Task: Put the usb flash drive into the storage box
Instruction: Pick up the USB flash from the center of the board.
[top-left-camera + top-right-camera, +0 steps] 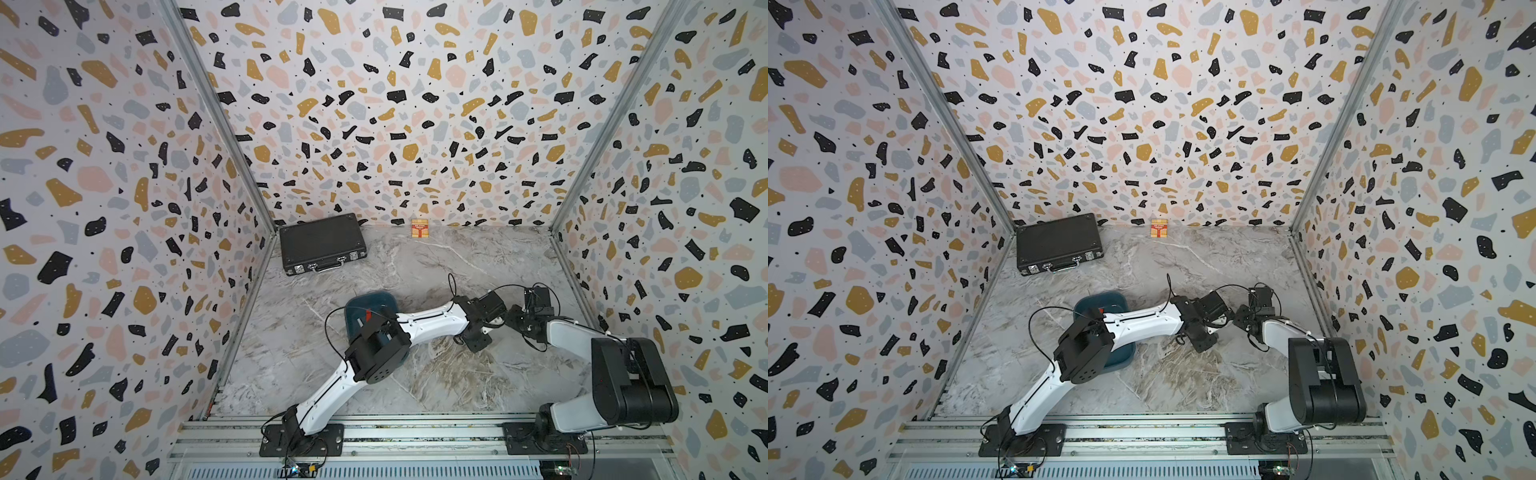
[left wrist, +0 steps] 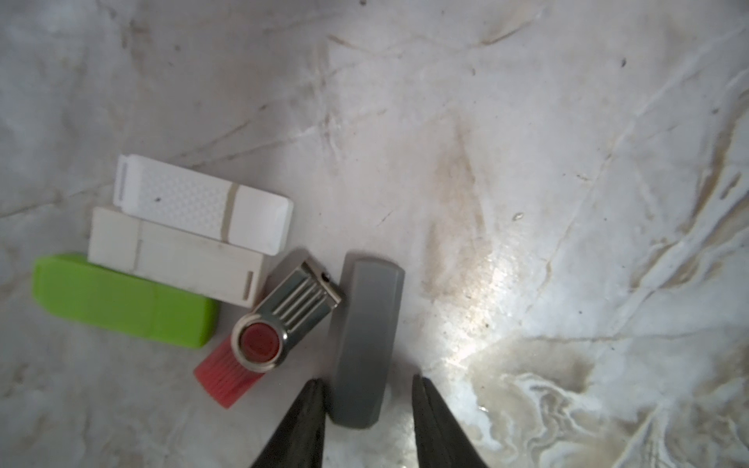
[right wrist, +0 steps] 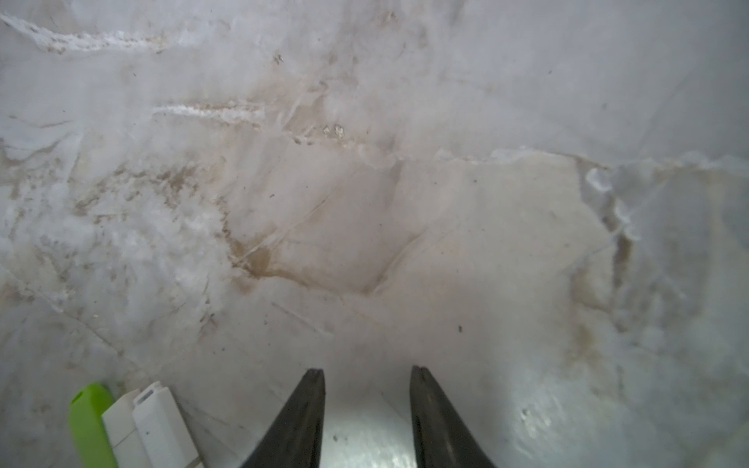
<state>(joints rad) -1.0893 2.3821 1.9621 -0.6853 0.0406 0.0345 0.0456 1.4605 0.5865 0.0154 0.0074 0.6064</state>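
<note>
- Your left jaws are standing partly open, one on each side of the near end of the grey flash drive (image 2: 364,336).
- One black fingertip (image 2: 312,409) is sitting just beside the drive's edge. On the other side a strip of worktop (image 2: 527,162) is showing between the tip and the drive, so the jaws are not squeezing it.
- The grey flash drive is lying flat on the worktop. It is looking long, plain and smooth, with slanted corners at its far end.
- Your right jaws are standing about as wide apart as the left ones. They are pointing down at bare worktop, holding nothing and touching nothing.
- A red flash drive (image 2: 227,377) with a shiny metal swing cover is lying just beside the grey one. Its metal corner is coming so close that you cannot tell if they are touching.
- Next to that, a green flash drive (image 2: 121,300), a cream flash drive (image 2: 174,255) and a white dotted flash drive (image 2: 194,198) are lying side by side in a row, each pressed against the next.
- The storage box (image 1: 357,305), dark teal with an open top, is sitting on the worktop in both top views, partly under your left arm's elbow.
- A small red thing (image 1: 368,315) is lying inside the box; it is too small to tell what it is.
- Both pairs of jaws are reaching down beside the box, on the side toward your right arm, not over it.
</note>
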